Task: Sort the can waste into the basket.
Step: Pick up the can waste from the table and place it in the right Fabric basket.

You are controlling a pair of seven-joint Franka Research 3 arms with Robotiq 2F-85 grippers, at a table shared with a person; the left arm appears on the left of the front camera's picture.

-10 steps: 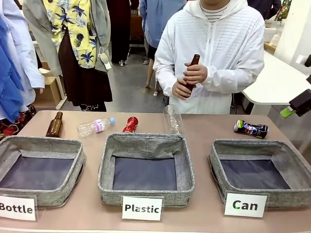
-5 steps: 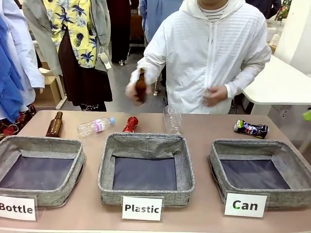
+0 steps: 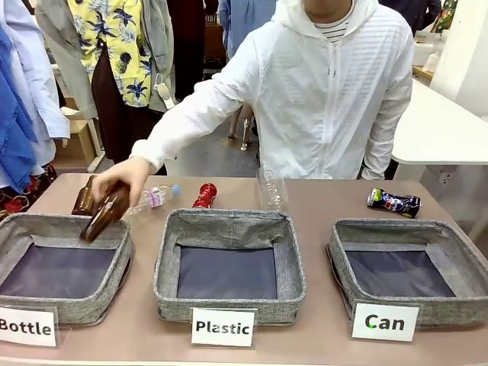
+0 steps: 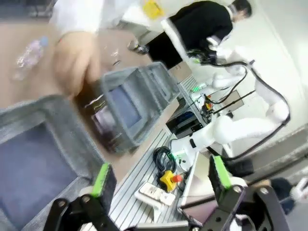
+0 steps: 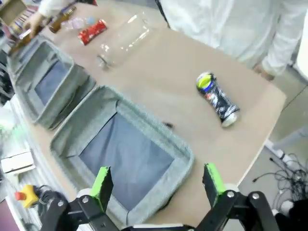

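Just behind the Can basket (image 3: 389, 226), outside it: dark can (image 3: 393, 203), on its side on the table (image 3: 320, 206). Well left of the Can basket, along the same far strip: red can (image 3: 204, 196), crushed, lying flat. Between that and the Can basket, a clear bottle (image 3: 271, 188). Farther left again, past the Plastic basket (image 3: 229, 221): small bottle (image 3: 152, 198), brown bottle (image 3: 84, 197), and a person's hand (image 3: 122, 174) tilting a second brown bottle (image 3: 105, 213) over the Bottle basket (image 3: 65, 223). Right gripper (image 5: 157, 183) off to the side of the Can basket, fingers wide apart, empty. Left gripper (image 4: 161, 175) at the row's other end from the Can basket, likewise spread, nothing between.
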